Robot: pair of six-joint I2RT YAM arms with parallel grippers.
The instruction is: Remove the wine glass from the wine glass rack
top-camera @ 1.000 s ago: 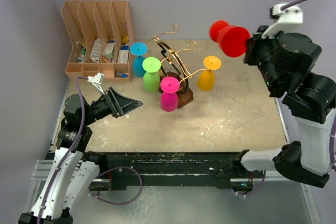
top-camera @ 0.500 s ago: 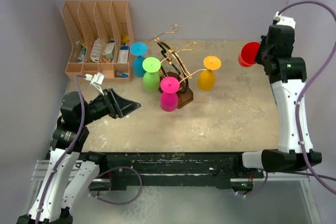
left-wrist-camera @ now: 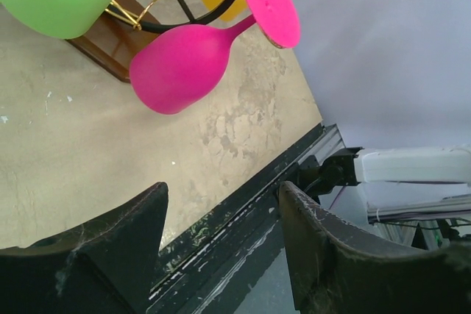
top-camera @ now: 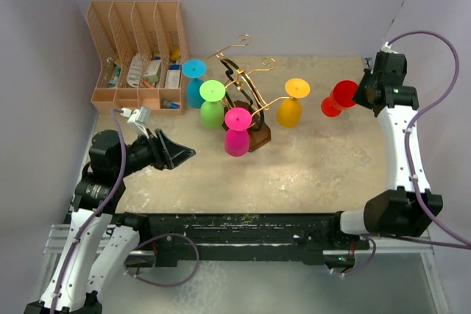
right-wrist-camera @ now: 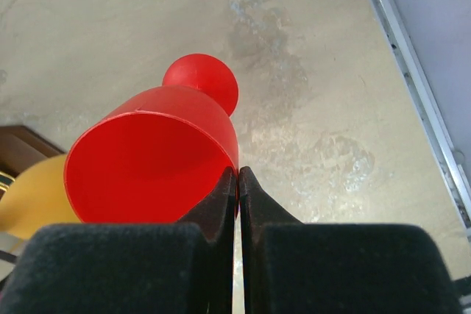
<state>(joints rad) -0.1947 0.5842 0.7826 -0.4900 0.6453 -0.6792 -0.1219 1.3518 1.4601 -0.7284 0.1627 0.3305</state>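
The gold wire wine glass rack [top-camera: 246,86] on its dark wooden base [top-camera: 259,136] stands mid-table. Blue [top-camera: 194,82], green [top-camera: 212,104], pink [top-camera: 237,131] and yellow [top-camera: 291,104] glasses hang on it upside down. My right gripper [top-camera: 356,96] is shut on the rim of a red wine glass [top-camera: 338,98], held to the right of the rack, clear of it, above the table. In the right wrist view the red glass [right-wrist-camera: 158,159] has its rim pinched between my fingertips [right-wrist-camera: 237,178]. My left gripper [top-camera: 184,154] is open and empty, left of the pink glass [left-wrist-camera: 193,60].
A tan slotted desk organiser [top-camera: 138,53] with small items stands at the back left. The table's near edge has a black rail [top-camera: 243,229]. Purple walls close in at the back and both sides.
My right arm has swung down with the red glass, from high at the right to just above the table beside the yellow glass. The left gripper has barely shifted.
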